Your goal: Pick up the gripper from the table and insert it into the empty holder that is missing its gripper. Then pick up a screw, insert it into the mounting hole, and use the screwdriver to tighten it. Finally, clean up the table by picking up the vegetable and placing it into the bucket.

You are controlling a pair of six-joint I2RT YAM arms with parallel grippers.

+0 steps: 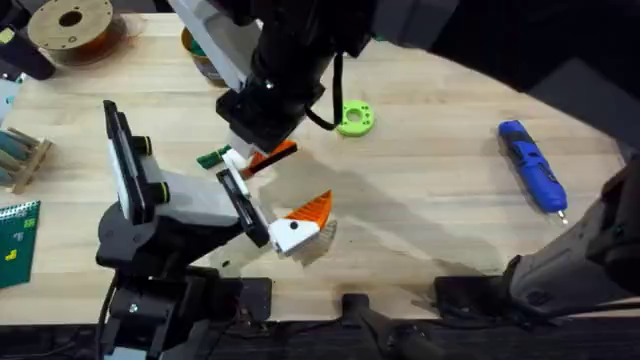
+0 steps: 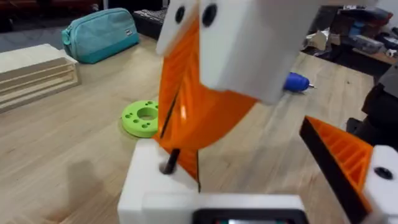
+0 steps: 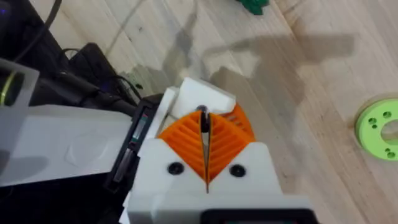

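My right gripper [image 3: 206, 152] reaches across from above, its orange ribbed pads shut on a thin dark screw [image 3: 203, 120]. The screw's tip [image 2: 170, 160] sits at a hole in the white holder [image 2: 148, 186], which is one finger of my left gripper [image 1: 262, 200]. That gripper stands open; its other finger carries an orange pad [image 2: 341, 155]. I cannot tell the loose orange gripper apart from the right gripper's pads here. The dark green vegetable [image 1: 212, 157] lies on the table just beyond the holder. The blue screwdriver [image 1: 532, 165] lies at the right. The bucket [image 1: 198, 52] is half hidden behind the right arm.
A bright green ring [image 1: 355, 119] lies right of the grippers. A filament spool [image 1: 70, 24] stands at the back left, a slatted wooden box [image 1: 20, 155] and a green card [image 1: 15, 240] at the left edge. A teal pouch [image 2: 102, 34] lies beyond the box.
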